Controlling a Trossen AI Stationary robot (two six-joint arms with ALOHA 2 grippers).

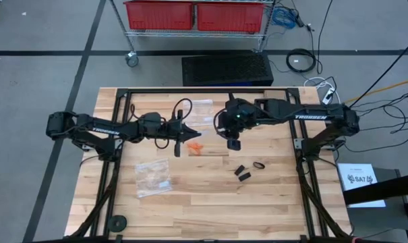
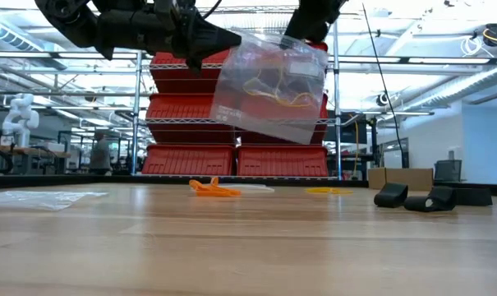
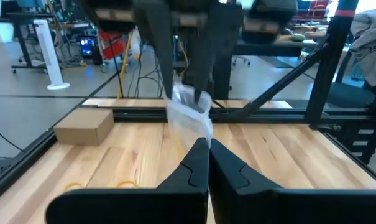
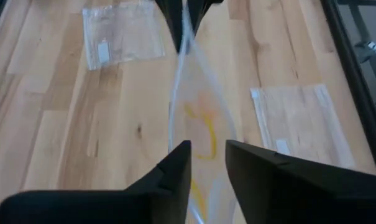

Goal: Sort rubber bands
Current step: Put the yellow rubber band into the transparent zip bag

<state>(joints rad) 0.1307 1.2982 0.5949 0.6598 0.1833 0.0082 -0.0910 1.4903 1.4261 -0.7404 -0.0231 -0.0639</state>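
A clear zip bag (image 2: pixel 269 86) hangs in the air between my two grippers, above the middle of the table. Inside it lie pale yellow rubber bands (image 2: pixel 283 99), also showing in the right wrist view (image 4: pixel 203 134). My left gripper (image 2: pixel 219 39) is shut on one upper corner, my right gripper (image 2: pixel 312 29) opening at the other. A small heap of orange bands (image 1: pixel 193 147) lies on the wood below the bag. Black bands (image 1: pixel 247 170) lie nearer the right edge. A few yellow bands (image 2: pixel 329 190) lie on the table behind. My left gripper pinches the bag's upper corner (image 3: pixel 197 134) between its two shut fingers, coming level from the table's left. The bag is lifted clear and hangs below. My right gripper has the bag's opposite top edge (image 4: pixel 186 134) between its fingers, reaching down from above on the right side. The bag hangs tilted from my left gripper, clear of the table.
Two more clear bags lie flat on the wood: one toward the near left (image 1: pixel 153 177), one toward the far edge (image 1: pixel 202 103). A black round foot (image 1: pixel 117 222) sits at the near left corner. Red bins on a wire rack (image 2: pixel 232 160) stand beyond the far edge.
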